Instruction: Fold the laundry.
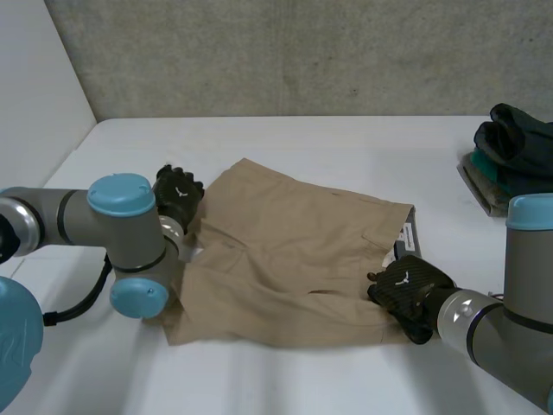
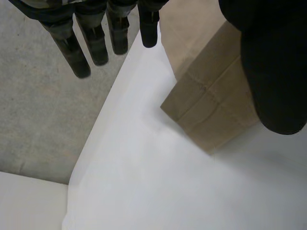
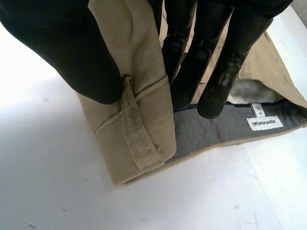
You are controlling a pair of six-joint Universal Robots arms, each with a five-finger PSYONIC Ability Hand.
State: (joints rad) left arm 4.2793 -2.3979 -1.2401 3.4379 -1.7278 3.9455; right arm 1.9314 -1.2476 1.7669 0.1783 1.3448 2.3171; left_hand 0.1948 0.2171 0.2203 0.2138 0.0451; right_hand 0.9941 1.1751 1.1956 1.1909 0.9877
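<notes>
Shorts (image 1: 294,251) lie spread mid-table (image 1: 285,380). Right hand (image 3: 62,48) pinches waistband corner, thumb against fingers. Left hand (image 2: 72,52) hangs slack by leg hem, holding nothing. Risk: a 1-handed pull drags cloth askew, bunching the fold.

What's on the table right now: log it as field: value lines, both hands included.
garment: tan shorts, lying spread on the white table
left hand: open, fingers straight, by a leg hem, not gripping
right hand: pinching the waistband between thumb and fingers
elsewhere: dark clothes pile, to the right of the shorts
</notes>
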